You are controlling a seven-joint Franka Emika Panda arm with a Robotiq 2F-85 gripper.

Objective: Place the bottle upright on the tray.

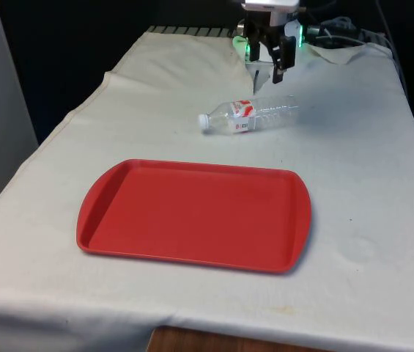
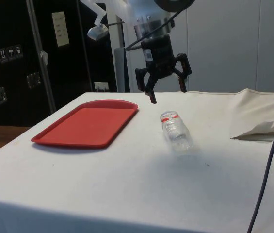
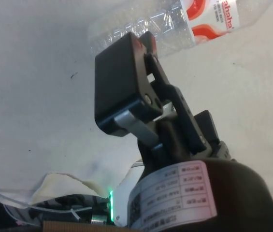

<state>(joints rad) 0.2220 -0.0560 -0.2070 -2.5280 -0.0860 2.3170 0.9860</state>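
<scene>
I am holding the gripper (image 2: 165,86) above the cloth (image 1: 368,183), just behind the bottle (image 1: 249,116) toward the robot's end; its fingers are spread wide and gripping nothing. In the wrist view one finger (image 3: 122,92) is hanging near the bottle's (image 3: 184,24) clear ribbed body.

The bottle (image 2: 175,130) is lying on its side, apart from the tray (image 1: 192,214), with its white cap (image 1: 204,122) pointing toward the front view's left. It looks empty, so I am expecting it to be light, thin-walled and easily crushed, smooth enough to slip and free to roll. I am judging the best hold to be across the body near the red-and-white label (image 1: 242,111), squeezing gently, since I then have to tip it upright.

The cloth is lying flat around the bottle, though it is bunching into folds toward the robot's end. The red tray (image 2: 86,124) has nothing on it, with a low rim to clear. Dark cabinets (image 2: 10,53) are standing beyond it in the side view.
</scene>
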